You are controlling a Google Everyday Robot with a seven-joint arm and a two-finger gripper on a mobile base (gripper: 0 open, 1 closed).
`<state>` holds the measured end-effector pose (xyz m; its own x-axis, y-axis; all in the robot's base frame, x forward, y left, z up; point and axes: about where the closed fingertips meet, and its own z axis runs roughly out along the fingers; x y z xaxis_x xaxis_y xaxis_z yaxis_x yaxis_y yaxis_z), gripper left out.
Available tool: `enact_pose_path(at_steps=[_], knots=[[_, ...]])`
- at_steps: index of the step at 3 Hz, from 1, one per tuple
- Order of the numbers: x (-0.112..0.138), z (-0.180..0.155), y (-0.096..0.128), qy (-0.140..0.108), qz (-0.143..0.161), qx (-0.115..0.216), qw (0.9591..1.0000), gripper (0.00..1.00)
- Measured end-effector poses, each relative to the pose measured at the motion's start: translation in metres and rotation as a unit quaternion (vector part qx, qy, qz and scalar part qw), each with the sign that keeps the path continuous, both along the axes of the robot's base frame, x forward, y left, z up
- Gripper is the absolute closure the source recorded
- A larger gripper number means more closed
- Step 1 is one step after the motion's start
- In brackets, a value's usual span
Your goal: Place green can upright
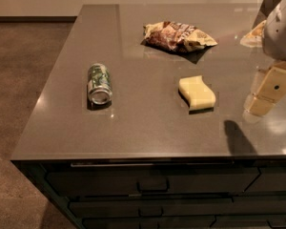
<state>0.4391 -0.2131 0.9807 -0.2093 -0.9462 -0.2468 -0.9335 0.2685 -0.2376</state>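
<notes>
The green can (pixel 99 83) lies on its side on the left part of the grey counter (pixel 148 128), with its silver end facing the front edge. My gripper (pixel 262 105) hangs over the right side of the counter, to the right of the yellow sponge (pixel 197 92) and far from the can. It holds nothing that I can see.
A crumpled snack bag (pixel 177 36) lies at the back middle of the counter. Some objects sit at the far right back corner (pixel 257 32). The counter's front edge has drawers below it (pixel 152 182). Brown floor lies to the left.
</notes>
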Motion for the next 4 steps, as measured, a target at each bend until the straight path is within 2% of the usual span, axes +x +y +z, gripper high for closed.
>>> enact_pose_path(at_steps=[1,2,3,4], knots=[[0.009,0.008,0.017,0.001,0.004,0.064,0.9979,0.0],[0.02,0.018,0.052,0.013,0.007,0.106,0.9942,0.0],[0.039,0.024,0.098,0.029,-0.012,0.111,0.9933,0.0],[0.061,0.017,0.136,0.04,-0.045,0.091,0.994,0.0]])
